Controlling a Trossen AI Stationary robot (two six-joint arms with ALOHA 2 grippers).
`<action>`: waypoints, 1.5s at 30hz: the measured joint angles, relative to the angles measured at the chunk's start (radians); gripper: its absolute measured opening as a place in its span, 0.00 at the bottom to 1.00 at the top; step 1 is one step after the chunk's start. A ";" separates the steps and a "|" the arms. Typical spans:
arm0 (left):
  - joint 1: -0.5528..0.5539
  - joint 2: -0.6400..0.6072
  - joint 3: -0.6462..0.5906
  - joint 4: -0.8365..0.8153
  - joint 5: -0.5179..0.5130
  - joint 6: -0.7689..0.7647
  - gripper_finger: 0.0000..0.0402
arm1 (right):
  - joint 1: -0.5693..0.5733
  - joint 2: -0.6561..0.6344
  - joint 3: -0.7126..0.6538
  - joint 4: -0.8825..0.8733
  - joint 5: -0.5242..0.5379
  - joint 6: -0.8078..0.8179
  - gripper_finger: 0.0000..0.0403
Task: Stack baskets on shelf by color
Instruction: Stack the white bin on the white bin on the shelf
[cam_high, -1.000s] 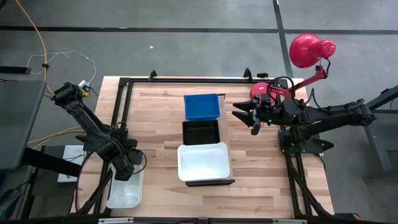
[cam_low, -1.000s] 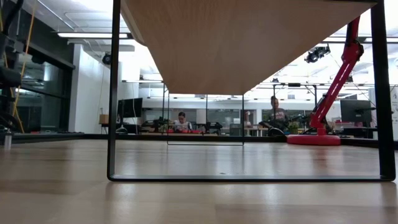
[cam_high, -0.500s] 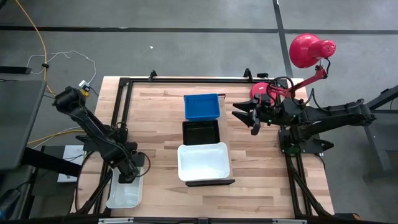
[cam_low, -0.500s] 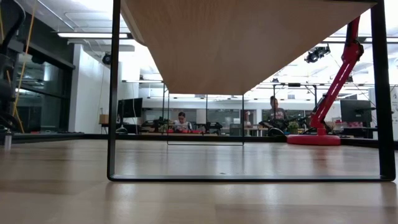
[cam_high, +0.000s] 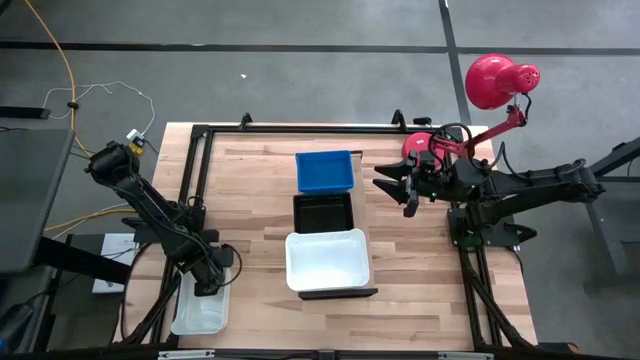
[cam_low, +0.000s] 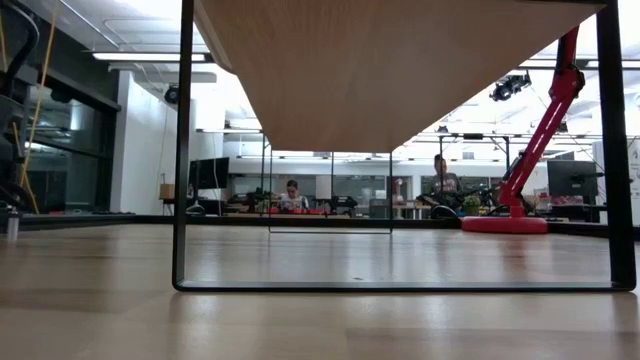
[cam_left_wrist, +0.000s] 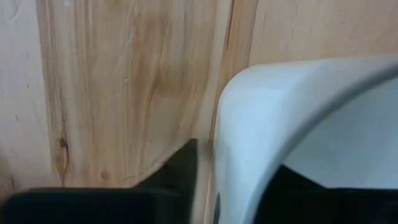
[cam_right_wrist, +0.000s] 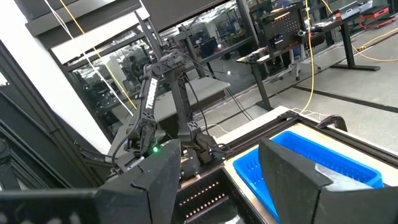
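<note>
While the right hand (cam_high: 410, 192) is idling well clear of the work, poised above the right side of the surface (cam_high: 260, 215) beside the blue basket (cam_high: 325, 171) with its fingers spread wide and holding nothing, the left hand (cam_high: 207, 280) is doing the moment's work at the near-left corner. It is sitting at the far rim of a loose white basket (cam_high: 200, 308) that is lying just inside the left edge of the surface. Compared with a second ago, the left arm has reached down and in toward that rim, and its fingers are now drawing together: the left wrist view is showing one dark finger (cam_left_wrist: 180, 171) outside the pale wall (cam_left_wrist: 249, 124) and the other inside it, so the rim is sitting between them. Whether the grip is already firm I cannot tell; the fingers are looking partway closed rather than clamped.

Three more baskets are lying in a row along the shelf (cam_high: 345, 294) in the middle: the blue one farthest, a black basket (cam_high: 323, 212) in the centre, and a second white basket (cam_high: 327, 259) nearest. Judging from this, the pick of the stray white basket is just beginning, and it probably belongs on top of its white partner.
</note>
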 joint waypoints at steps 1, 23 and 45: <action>0.000 0.000 0.000 0.000 0.002 -0.001 0.18 | 0.000 0.000 0.000 0.000 0.000 -0.001 0.51; 0.293 -0.336 0.436 -0.657 -0.220 0.007 0.00 | 0.000 0.000 0.000 -0.007 0.003 -0.020 0.51; 0.458 -0.049 1.166 -0.451 -0.456 -0.143 0.00 | 0.000 0.000 0.000 -0.046 0.001 -0.027 0.51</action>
